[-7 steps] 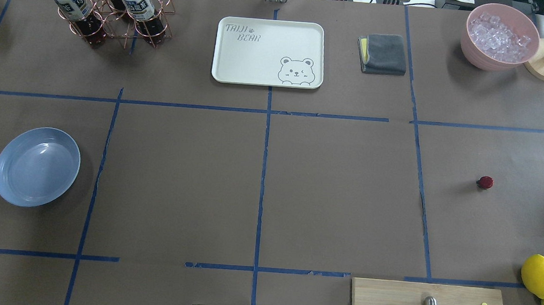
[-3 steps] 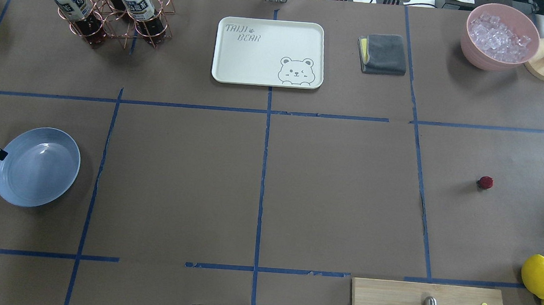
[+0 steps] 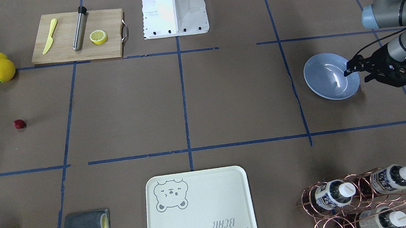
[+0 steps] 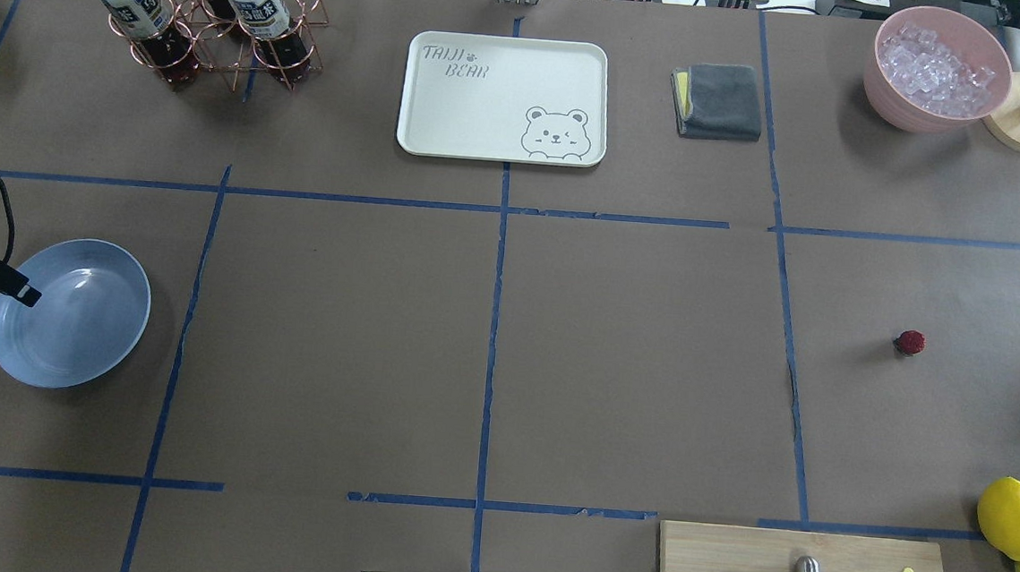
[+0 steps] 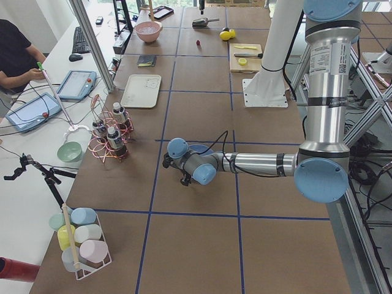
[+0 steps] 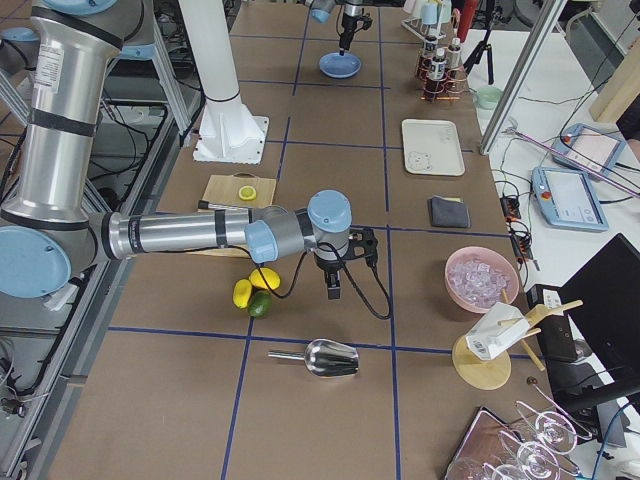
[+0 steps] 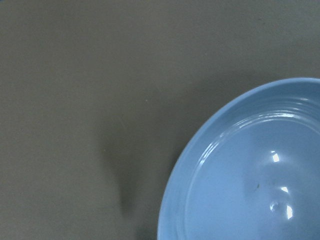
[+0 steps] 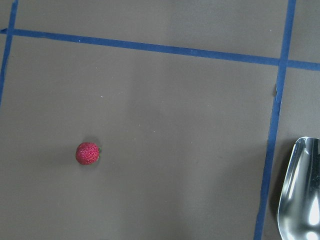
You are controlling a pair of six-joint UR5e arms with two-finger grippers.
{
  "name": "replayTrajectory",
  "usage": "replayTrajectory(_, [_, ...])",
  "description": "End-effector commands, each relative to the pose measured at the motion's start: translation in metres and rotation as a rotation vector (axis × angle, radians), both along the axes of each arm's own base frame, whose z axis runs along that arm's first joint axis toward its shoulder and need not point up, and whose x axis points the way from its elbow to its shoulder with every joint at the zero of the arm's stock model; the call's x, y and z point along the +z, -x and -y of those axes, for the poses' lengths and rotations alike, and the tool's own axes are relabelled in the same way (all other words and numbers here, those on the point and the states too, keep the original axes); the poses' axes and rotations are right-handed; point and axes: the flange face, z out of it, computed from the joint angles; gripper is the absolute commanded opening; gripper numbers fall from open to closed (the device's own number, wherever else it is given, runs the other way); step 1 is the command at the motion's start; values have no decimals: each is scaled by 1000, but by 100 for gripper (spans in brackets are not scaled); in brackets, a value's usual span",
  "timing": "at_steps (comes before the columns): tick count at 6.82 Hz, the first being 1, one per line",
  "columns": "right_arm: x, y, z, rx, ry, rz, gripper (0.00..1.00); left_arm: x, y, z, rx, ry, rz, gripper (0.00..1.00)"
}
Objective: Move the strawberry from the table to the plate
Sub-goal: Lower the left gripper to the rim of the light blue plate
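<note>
The strawberry (image 4: 910, 342) is a small dark-red berry lying alone on the brown table (image 4: 630, 366), right of the middle; it also shows in the front view (image 3: 19, 124) and low left in the right wrist view (image 8: 88, 153). The light-blue plate (image 4: 84, 337) sits at the far left with nothing in it. My left gripper (image 3: 355, 75) hangs over the plate's outer rim, open and holding nothing; one finger (image 4: 22, 293) pokes over the rim. My right gripper (image 6: 333, 292) shows only in the exterior right and left views, above the table near the strawberry; I cannot tell its state.
A cream bear tray (image 4: 503, 97), a grey cloth (image 4: 719, 100), a bottle rack (image 4: 214, 23) and a pink bowl of ice (image 4: 938, 69) line the far side. A cutting board (image 4: 849, 570) and lemons (image 4: 1012, 517) sit near right. A metal scoop (image 8: 302, 190) lies beyond the strawberry.
My left arm has come in from the left edge, and its finger has moved rightwards over the plate's rim. The strawberry and plate have not moved.
</note>
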Motion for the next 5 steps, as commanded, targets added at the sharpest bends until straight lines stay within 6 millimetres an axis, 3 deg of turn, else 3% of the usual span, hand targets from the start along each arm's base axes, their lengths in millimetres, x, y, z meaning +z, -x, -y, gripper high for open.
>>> replayTrajectory(1, [-3,1,1,-5,-22,4,100,3,-4,2,4,5,2,71])
replayTrajectory(2, [-6,0,0,-4,-64,14,100,2,-4,3,4,3,3,25])
replayTrajectory(3, [-5,0,-3,-6,-80,18,100,2,-4,3,4,3,3,3])
replayTrajectory(5, [-5,0,-4,-4,-75,21,100,-8,-5,4,-10,8,-5,0])
